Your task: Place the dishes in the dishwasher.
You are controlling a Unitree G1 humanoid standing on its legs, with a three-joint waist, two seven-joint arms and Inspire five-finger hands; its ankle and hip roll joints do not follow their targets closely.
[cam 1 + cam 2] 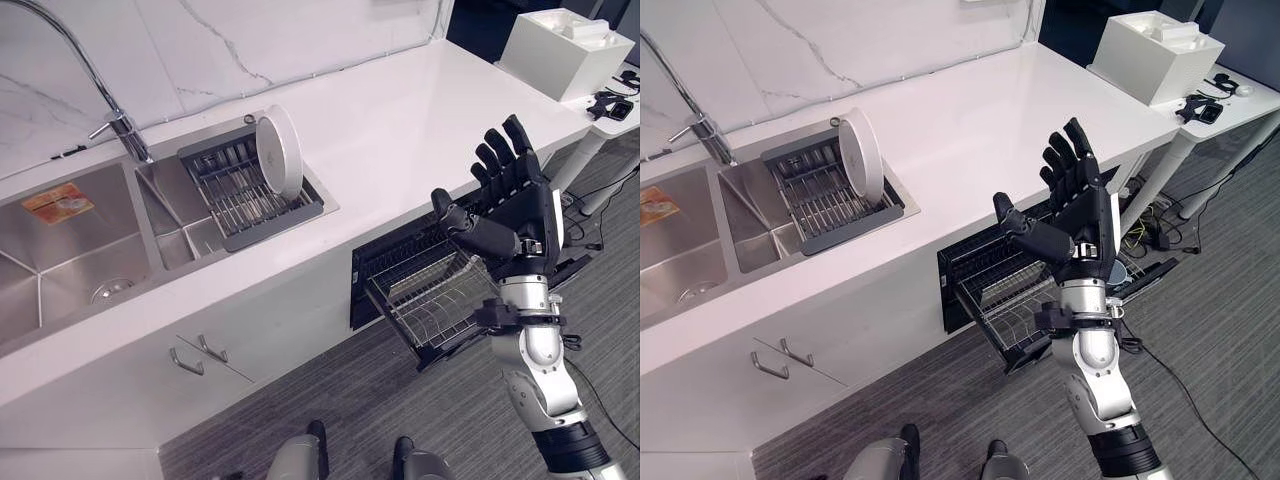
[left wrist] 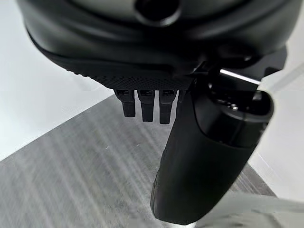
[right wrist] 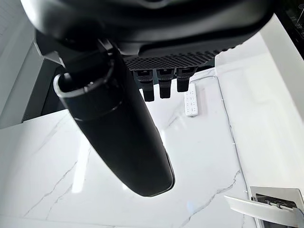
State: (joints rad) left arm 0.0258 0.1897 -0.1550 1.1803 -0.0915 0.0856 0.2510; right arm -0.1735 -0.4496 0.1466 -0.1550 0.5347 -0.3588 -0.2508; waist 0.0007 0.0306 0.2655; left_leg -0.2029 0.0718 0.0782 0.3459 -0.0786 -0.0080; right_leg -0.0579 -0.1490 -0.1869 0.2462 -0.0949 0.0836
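White plate stands on edge in the dark drying rack over the sink; right hand is raised, fingers spread and empty, above the pulled-out dishwasher rack; left hand fingers straight

White desk with steel double sink set in; dark dish rack sits in the right basin, white plate upright in it. White box on adjacent table.

counter bare | pulled-out rack open below — plate upright in sink rack
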